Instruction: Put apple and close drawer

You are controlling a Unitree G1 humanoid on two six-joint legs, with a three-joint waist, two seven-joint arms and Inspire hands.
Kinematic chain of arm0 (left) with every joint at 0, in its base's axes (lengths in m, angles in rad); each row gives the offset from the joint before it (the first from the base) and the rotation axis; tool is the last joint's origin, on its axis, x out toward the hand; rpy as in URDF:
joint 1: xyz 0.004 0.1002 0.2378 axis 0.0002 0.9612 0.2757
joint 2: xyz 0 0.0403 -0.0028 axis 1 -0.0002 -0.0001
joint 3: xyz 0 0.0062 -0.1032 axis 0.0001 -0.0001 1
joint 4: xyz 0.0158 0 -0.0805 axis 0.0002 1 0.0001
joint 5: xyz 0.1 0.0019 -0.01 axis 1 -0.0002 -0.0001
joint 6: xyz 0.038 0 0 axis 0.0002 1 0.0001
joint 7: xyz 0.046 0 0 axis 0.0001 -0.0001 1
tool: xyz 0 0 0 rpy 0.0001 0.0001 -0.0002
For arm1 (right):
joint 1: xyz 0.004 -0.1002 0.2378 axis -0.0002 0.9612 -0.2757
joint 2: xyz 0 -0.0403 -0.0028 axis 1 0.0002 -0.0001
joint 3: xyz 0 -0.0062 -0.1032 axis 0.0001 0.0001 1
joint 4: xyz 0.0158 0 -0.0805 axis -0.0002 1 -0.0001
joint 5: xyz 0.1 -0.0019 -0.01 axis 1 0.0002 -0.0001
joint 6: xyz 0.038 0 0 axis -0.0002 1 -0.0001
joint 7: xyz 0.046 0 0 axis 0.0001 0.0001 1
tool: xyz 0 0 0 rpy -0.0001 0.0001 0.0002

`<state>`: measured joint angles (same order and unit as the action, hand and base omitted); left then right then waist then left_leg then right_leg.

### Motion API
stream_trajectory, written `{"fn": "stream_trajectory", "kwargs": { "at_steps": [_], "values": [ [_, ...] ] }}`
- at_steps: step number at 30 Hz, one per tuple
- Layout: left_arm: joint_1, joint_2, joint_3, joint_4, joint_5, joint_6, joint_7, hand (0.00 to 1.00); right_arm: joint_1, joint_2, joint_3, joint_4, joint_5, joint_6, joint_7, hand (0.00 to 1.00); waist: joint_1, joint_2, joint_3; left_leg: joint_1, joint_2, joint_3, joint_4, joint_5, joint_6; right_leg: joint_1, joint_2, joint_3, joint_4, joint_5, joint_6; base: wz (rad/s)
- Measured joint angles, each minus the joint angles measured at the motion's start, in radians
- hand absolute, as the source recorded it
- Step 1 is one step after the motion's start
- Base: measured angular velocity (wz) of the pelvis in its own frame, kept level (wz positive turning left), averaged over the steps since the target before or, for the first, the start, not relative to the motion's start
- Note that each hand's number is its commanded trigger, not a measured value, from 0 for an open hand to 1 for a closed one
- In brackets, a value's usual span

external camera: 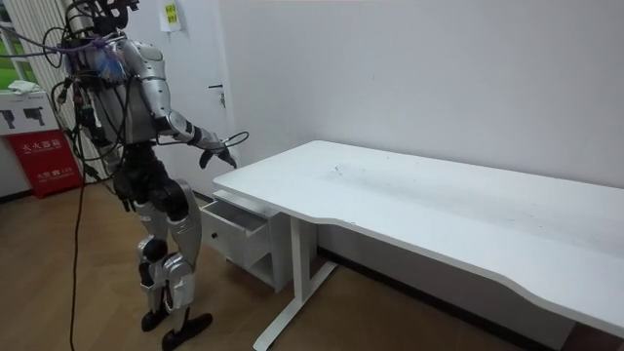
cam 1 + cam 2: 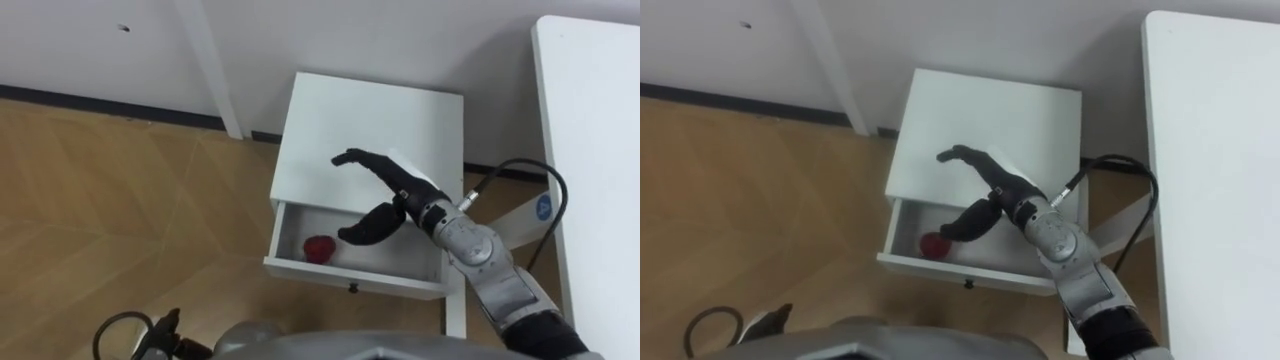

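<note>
A red apple lies in the left part of the open drawer of a small white cabinet. My right hand hovers over the middle of the drawer, just right of the apple and apart from it. It is open, fingers spread over the cabinet top and thumb pointing down toward the drawer, holding nothing. My left hand hangs low at the lower left, far from the cabinet. In the room view I stand upright facing the cabinet with the right hand stretched out.
A large white desk runs along the right, its edge close to the cabinet's right side. The white wall and dark skirting lie behind the cabinet. Wooden floor spreads to the left. A red box stands behind me.
</note>
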<state>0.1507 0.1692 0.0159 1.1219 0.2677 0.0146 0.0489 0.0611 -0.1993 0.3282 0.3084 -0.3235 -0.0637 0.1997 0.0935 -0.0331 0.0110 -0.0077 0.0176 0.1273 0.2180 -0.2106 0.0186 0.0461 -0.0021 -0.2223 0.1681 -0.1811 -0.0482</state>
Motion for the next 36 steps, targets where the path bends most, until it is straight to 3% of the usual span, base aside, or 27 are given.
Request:
{"fn": "stream_trajectory", "kwargs": {
  "at_steps": [8, 11, 12, 15, 24, 27, 29, 30, 31, 32, 33, 34, 35, 36],
  "values": [
    [0.01, -0.001, 0.005, 0.029, -0.002, 0.0, 0.009, 0.0, 0.001, 0.002, -0.002, 0.086, 0.004, -0.001, -0.004, 0.0, -0.005, 0.001, -0.0023, 0.006, 0.0, 0.0, 0.003, 0.0, 0.0, 0.006, 0.0, 0.0, 0.0, 0.0, 0.0, 0.0],
    [0.014, -0.002, 0.012, 0.035, -0.002, 0.001, 0.016, 0.0, 0.001, 0.005, -0.039, 0.133, 0.008, -0.006, -0.011, 0.0, -0.012, -0.006, -0.007, 0.004, 0.0, -0.002, 0.005, 0.0, 0.0, 0.006, -0.001, 0.0, -0.001, 0.0, 0.0, 0.0],
    [0.018, -0.002, 0.013, 0.036, -0.002, 0.001, 0.023, 0.0, -0.001, 0.005, -0.055, 0.182, 0.012, -0.012, -0.028, 0.0, -0.01, -0.012, -0.0117, 0.006, -0.001, 0.003, 0.005, 0.0, 0.0, 0.008, -0.001, 0.0, -0.001, 0.0, 0.0, 0.0],
    [0.039, -0.003, 0.021, 0.037, -0.001, 0.002, 0.03, 0.0, 0.002, 0.008, -0.092, 0.317, 0.013, -0.01, -0.07, 0.0, -0.011, -0.013, -0.0139, 0.023, -0.001, 0.004, 0.003, 0.0, 0.001, 0.024, -0.002, 0.001, -0.001, 0.0, 0.0, 0.0],
    [0.083, -0.004, 0.024, 0.037, 0.0, 0.016, 0.03, 0.0, 0.048, 0.009, -0.23, 0.709, 0.175, -0.027, -0.202, 0.0, -0.041, -0.001, -0.0135, 0.039, -0.004, 0.007, 0.001, -0.003, 0.004, 0.047, -0.005, 0.002, -0.01, -0.004, 0.004, 0.02],
    [0.082, -0.019, 0.071, 0.042, 0.009, 0.024, 0.031, 0.0, 0.059, 0.033, -0.295, 0.813, 0.243, -0.032, -0.215, 0.0, -0.055, 0.007, -0.0133, 0.042, -0.012, 0.006, 0.021, -0.012, 0.014, 0.059, -0.013, -0.012, -0.002, -0.015, 0.014, 0.19],
    [0.084, -0.037, 0.105, 0.044, 0.009, 0.028, 0.031, 0.0, 0.082, 0.027, -0.359, 0.842, 0.273, -0.03, -0.236, 0.0, -0.074, 0.019, -0.0102, 0.039, -0.021, 0.038, 0.043, -0.028, 0.027, 0.047, -0.036, -0.027, 0.059, -0.046, 0.029, 0.31],
    [0.079, -0.042, 0.114, 0.044, 0.009, 0.029, 0.029, 0.0, 0.094, 0.016, -0.408, 0.873, 0.284, -0.023, -0.255, 0.0, -0.085, 0.025, -0.0125, 0.032, -0.034, 0.042, 0.059, -0.046, 0.041, 0.008, -0.065, -0.026, 0.158, -0.087, 0.044, 0.19],
    [0.071, -0.042, 0.128, 0.05, 0.007, 0.03, 0.027, 0.0, 0.099, -0.003, -0.441, 0.913, 0.273, -0.01, -0.276, 0.0, -0.09, 0.038, -0.012, 0.025, -0.045, 0.056, 0.082, -0.06, 0.055, -0.076, -0.104, -0.014, 0.341, -0.113, 0.062, 0.13],
    [0.065, -0.04, 0.13, 0.059, 0.002, 0.03, 0.028, 0.0, 0.1, -0.011, -0.455, 0.935, 0.274, 0.001, -0.288, 0.0, -0.093, 0.044, -0.0124, 0.02, -0.05, 0.066, 0.095, -0.064, 0.062, -0.126, -0.124, -0.007, 0.446, -0.109, 0.065, 0.1],
    [0.049, -0.025, 0.13, 0.076, -0.002, 0.03, 0.028, 0.0, 0.115, -0.018, -0.475, 0.964, 0.275, 0.027, -0.31, 0.0, -0.107, 0.046, -0.0132, 0.02, -0.066, 0.08, 0.12, -0.073, 0.076, -0.225, -0.162, 0.012, 0.633, -0.062, 0.078, 0.22],
    [0.039, -0.012, 0.129, 0.085, -0.001, 0.031, 0.03, 0.0, 0.137, -0.018, -0.494, 0.983, 0.275, 0.053, -0.324, 0.0, -0.122, 0.056, -0.0152, 0.025, -0.067, 0.083, 0.138, -0.085, 0.09, -0.315, -0.175, 0.044, 0.784, 0.048, 0.081, 0.15],
    [0.037, -0.009, 0.129, 0.084, -0.002, 0.03, 0.03, 0.0, 0.147, -0.017, -0.504, 0.985, 0.277, 0.064, -0.324, 0.0, -0.12, 0.066, -0.0157, 0.022, -0.06, 0.083, 0.144, -0.088, 0.094, -0.362, -0.172, 0.064, 0.835, 0.118, 0.088, -0.29],
    [0.033, -0.001, 0.129, 0.087, -0.001, 0.027, 0.029, 0.0, 0.144, -0.016, -0.509, 0.986, 0.282, 0.076, -0.324, 0.0, -0.12, 0.085, -0.0088, 0.003, -0.045, 0.091, 0.164, -0.096, 0.104, -0.477, -0.163, 0.092, 0.945, 0.295, 0.101, -0.64]
  ]
}}
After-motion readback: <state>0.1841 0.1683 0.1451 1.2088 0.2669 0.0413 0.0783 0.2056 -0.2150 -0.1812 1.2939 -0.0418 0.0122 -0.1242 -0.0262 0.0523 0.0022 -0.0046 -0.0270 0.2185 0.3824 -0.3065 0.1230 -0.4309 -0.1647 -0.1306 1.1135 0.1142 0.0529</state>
